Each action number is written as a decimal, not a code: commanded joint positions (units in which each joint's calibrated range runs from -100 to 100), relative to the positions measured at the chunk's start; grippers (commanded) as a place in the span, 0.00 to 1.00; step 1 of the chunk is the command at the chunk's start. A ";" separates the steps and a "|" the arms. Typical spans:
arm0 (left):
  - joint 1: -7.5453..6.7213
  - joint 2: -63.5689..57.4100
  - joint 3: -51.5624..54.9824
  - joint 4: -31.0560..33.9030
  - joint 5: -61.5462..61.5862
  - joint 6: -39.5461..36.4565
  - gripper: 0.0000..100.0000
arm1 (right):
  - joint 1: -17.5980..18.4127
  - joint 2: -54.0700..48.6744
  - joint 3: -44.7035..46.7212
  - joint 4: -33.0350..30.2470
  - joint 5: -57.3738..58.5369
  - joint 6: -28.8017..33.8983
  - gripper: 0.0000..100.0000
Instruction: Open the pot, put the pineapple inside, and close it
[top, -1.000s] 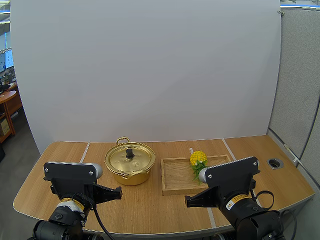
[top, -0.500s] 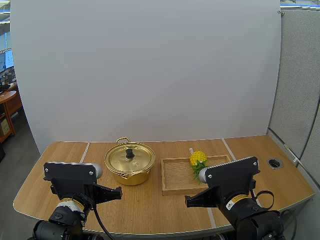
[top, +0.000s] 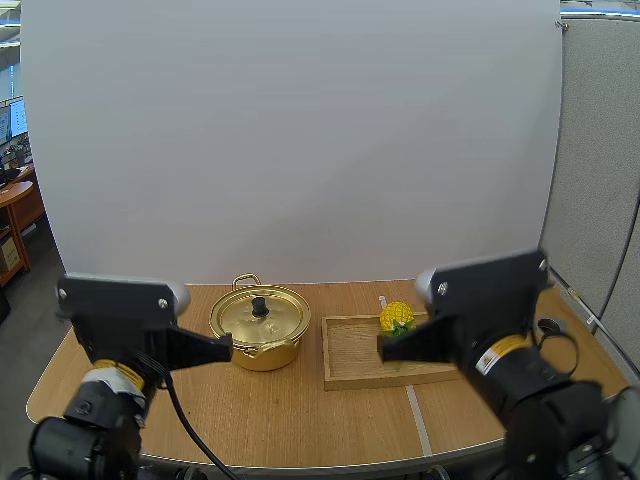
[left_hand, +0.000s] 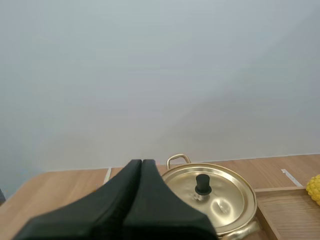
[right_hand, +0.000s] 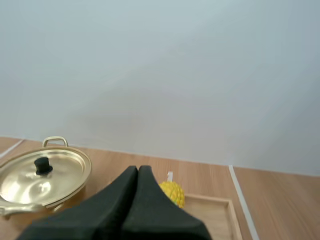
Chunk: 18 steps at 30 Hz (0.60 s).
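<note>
From the high view, you are looking at a pot (top: 260, 328) sitting on the table (top: 300, 410), with its lid (top: 262, 316) on and the black knob (top: 259, 303) standing upright at the centre. A tray (top: 355, 360) is lying just beside the pot, on its right. The pineapple (top: 396, 315) is resting at the tray's far edge, well apart from the pot. Your left gripper (top: 226, 348) is hovering near the pot's left side, and its fingers are tapering into a single dark point with nothing held. Your right gripper (top: 384, 350) is hanging over the tray, its tip just in front of the pineapple's leaves; its fingers are also reading as one closed point.

From the left wrist view, your left gripper (left_hand: 141, 161) is showing both fingers pressed together as one black wedge, gripping nothing. Past its tip, the pot is sitting with its lid (left_hand: 215, 197) in place and the knob (left_hand: 202, 184) up. A slice of the pineapple (left_hand: 315, 187) is showing beyond the tray's (left_hand: 287, 212) rim.

From the right wrist view, your right gripper (right_hand: 138, 168) is likewise lying fully closed and empty. The pineapple (right_hand: 173, 192) is peeking out just behind its tip, at the tray's (right_hand: 220, 215) far edge. The lidded pot (right_hand: 45, 179) is standing off to the side, apart from both.
</note>
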 joint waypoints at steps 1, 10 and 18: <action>0.06 -0.14 -4.77 0.41 2.85 2.64 0.00 | -0.20 -0.13 -6.25 0.13 8.87 0.19 0.00; 0.06 -0.14 -21.78 0.41 27.80 3.01 0.00 | -0.20 -0.13 -21.37 -1.26 29.82 0.19 0.00; 0.06 -0.14 -31.32 0.41 42.19 2.92 0.00 | -0.20 -0.13 -28.41 -2.40 45.30 0.19 0.00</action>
